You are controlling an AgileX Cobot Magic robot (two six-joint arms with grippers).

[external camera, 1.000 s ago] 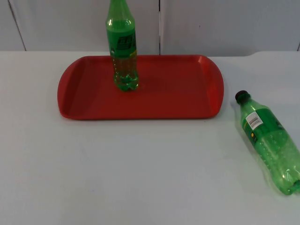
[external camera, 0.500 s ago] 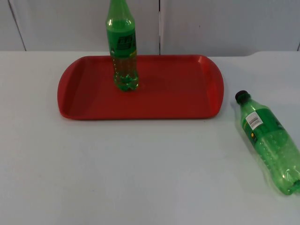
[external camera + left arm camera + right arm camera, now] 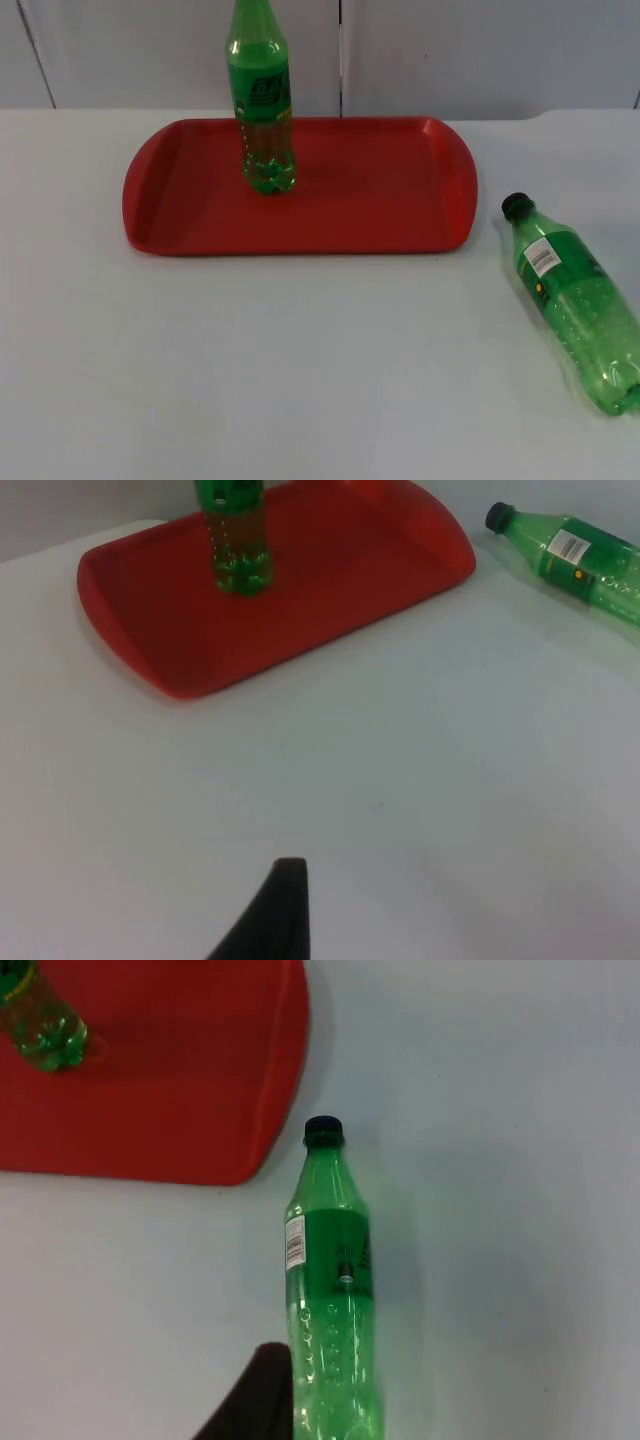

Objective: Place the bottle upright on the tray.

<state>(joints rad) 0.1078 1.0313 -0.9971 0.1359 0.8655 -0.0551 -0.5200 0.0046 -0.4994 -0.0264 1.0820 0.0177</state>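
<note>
Only the right claw has shifted over the last second: you have begun the reach for the pick. Lying bottle [image 3: 578,301] rests on the table at 3 o'clock of the tray [image 3: 400,200], cap toward it. Standing bottle [image 3: 262,100] is already on the tray. Claw states: cannot tell.

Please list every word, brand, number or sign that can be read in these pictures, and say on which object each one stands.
No text can be read.
Standing bottle on the red tray: green label with dark print, too blurred to read.
Lying bottle on the white table: small white patch like a barcode and a yellow mark, too small to read.
</note>
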